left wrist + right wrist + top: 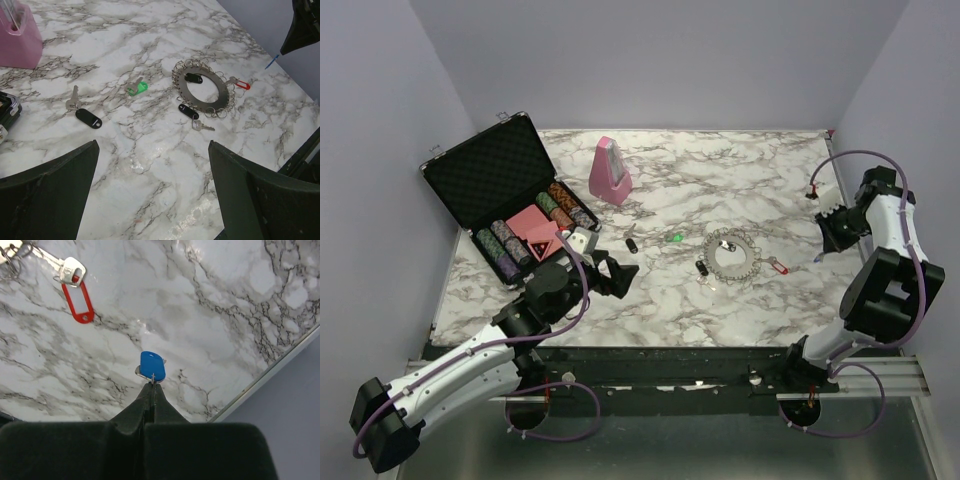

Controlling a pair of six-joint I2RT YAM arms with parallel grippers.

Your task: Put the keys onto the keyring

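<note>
Keyring (732,255) lay apart from the blue key (152,366) pinched in my right gripper (151,385), so I reckoned carrying it over was next; my left gripper (615,275) stood spread.

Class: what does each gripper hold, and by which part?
Right gripper pinches the blue key by its metal part, at the very fingertips. Left gripper is open, holding nothing.

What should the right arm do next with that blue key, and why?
Probably carry it over toward the keyring. The right gripper is shut on the blue key, which hangs near the table edge, while the keyring lies apart, further to the left, so the key cannot go on from here.
</note>
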